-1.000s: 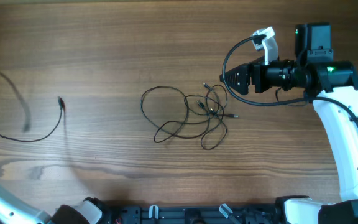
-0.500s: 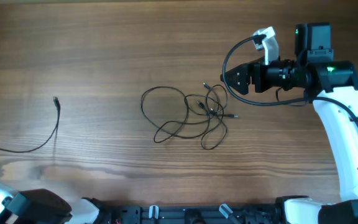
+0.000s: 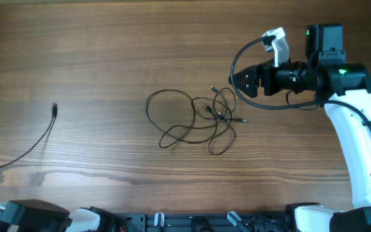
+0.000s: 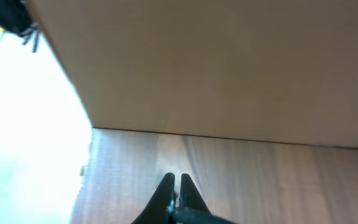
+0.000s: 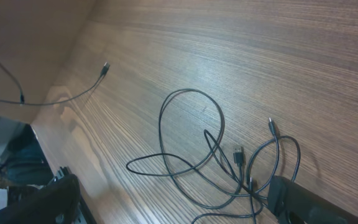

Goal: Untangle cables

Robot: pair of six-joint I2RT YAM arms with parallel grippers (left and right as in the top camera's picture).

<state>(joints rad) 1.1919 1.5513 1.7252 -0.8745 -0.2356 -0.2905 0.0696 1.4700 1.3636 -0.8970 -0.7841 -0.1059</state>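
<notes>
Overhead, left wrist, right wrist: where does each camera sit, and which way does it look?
Overhead: above the table, looking straight down; tangled cables, loose cable, right gripper open.
Left wrist: raised, facing along the wood; left gripper shut.
Right wrist: slanting down at the tangled cables; both fingers show.
Shared: overhead and right wrist show both cables.

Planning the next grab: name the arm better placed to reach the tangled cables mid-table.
Right, probably. The right gripper stands open just beside the tangled cables, pointing at them. The left gripper is shut, at the near left edge of the table, far from them.
</notes>
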